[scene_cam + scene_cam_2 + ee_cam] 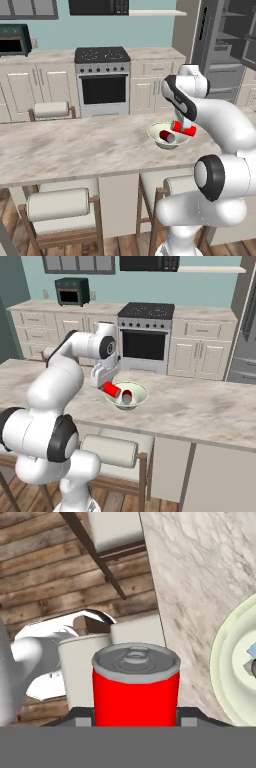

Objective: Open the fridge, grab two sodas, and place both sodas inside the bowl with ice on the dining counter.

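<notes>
Your gripper [111,389], jaws clamped part-open on the second soda [111,389], holds it sideways over the bowl [140,398] rim near the dining counter [200,406] front edge, evidently to lay it beside the first can [126,397].

We see one red can [167,136] lying in bowl [155,136] on counter [75,147]; second can [135,687] held at bowl rim; fridge [225,50] open.

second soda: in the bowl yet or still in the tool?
Still held. The tool grips the red soda on its side over the bowl rim; the other soda already lies inside.
</notes>
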{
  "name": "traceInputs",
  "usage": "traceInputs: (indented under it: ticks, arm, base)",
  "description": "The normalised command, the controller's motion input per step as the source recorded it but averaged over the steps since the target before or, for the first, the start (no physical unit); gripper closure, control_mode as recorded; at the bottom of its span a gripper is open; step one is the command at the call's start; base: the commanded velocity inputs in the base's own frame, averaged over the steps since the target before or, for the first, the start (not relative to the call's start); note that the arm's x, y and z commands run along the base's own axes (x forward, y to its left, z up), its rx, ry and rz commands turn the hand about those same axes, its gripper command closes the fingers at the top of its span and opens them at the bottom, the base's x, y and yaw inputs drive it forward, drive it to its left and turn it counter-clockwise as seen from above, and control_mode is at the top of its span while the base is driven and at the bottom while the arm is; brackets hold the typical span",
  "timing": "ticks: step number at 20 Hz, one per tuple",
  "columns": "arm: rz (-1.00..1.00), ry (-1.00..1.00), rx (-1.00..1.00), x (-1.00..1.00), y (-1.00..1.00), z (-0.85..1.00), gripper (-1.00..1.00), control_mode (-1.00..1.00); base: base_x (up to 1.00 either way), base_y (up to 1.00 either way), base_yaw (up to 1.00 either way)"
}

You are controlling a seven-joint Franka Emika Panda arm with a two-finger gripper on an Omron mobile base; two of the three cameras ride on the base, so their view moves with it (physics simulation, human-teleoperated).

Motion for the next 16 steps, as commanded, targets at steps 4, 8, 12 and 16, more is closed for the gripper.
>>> traceInputs:
  ticks: [4, 8, 12, 16]
  arm:
    - [0.1, 0.02, 0.0, 0.22, -0.15, -0.25, 1.0, -1.0]
    - [0.08, 0.01, 0.0, 0.19, -0.11, -0.23, 1.0, -1.0]
    - [0.04, 0.0, 0.0, 0.24, -0.02, -0.14, 1.0, -1.0]
    - [0.0, 0.0, 0.0, 0.28, 0.0, -0.09, 1.0, -1.0]
  base:
    - [0.0, 0.0, 0.0]
    - [0.0, 0.0, 0.0]
    - [0.0, 0.0, 0.0]
    - [0.0, 0.0, 0.0]
